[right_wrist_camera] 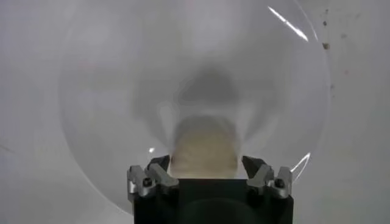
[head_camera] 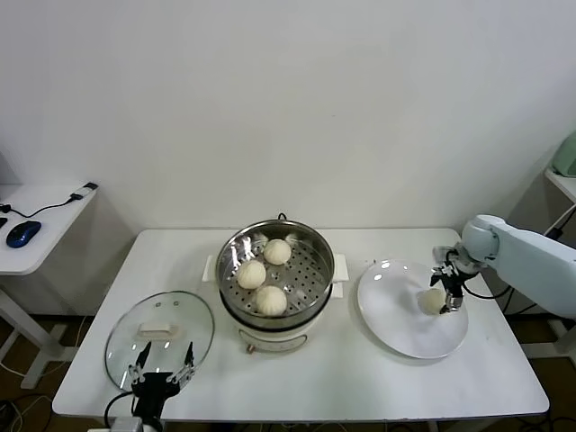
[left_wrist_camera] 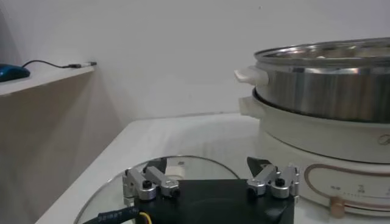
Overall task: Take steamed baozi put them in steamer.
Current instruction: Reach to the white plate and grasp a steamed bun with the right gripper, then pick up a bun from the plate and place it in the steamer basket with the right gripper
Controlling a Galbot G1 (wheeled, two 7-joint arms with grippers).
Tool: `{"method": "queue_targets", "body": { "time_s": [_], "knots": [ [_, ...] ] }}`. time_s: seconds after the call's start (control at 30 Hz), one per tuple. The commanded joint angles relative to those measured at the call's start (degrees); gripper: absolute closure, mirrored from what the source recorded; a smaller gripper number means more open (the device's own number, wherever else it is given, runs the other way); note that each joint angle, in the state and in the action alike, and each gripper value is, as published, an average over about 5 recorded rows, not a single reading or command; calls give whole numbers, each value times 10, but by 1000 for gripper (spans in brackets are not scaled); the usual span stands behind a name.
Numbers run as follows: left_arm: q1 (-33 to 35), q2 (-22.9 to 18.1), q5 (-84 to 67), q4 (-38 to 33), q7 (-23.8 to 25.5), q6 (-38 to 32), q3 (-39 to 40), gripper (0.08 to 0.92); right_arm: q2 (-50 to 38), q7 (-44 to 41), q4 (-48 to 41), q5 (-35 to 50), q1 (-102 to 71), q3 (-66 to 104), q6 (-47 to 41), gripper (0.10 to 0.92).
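On my head view the right gripper [head_camera: 447, 290] is down over the white plate [head_camera: 396, 324], at the side of the plate farther from the steamer [head_camera: 275, 286], with its fingers either side of the last steamed baozi [head_camera: 433, 301] that lies on the plate. In the right wrist view the bun [right_wrist_camera: 203, 149] sits between the two fingertips [right_wrist_camera: 159, 167]; whether they already press on the dough I cannot tell (the contact edges are hidden by the fingers themselves). Three more baozi [head_camera: 270, 300] rest on the perforated tray inside the steamer, which stands at the middle of the white table [head_camera: 360, 387], just beside the plate.

My left gripper [head_camera: 164, 371] is parked at the near edge of the table, over the rim of the glass lid [head_camera: 160, 335] lying flat beside the steamer. Its fingers are spread wide with nothing between them, as the left wrist view shows.
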Motion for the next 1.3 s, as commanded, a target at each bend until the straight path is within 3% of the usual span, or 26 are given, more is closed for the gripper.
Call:
{"method": "queue_targets", "body": {
  "time_s": [0.03,0.27,0.53,0.83,1.03,1.3],
  "knots": [
    [1,1,1,2,0,-1,-1,177,2,2,-3,-13,-19,18,-8,337],
    [0,1,2,-2,0,1,2,177,-15,1,50,42,96,-63,-20,371],
    [1,5,3,-9,1,2,3,177,33,-12,191,301,460,-349,-57,372],
    [3,15,-2,-22,3,5,0,177,154,36,338,531,597,-349,-150,372],
    [0,18,-10,-28,3,8,3,177,240,90,345,553,527,-311,-188,372],
    [-4,17,-17,-29,4,9,6,177,297,146,284,498,385,-302,-223,372]
  ]
}}
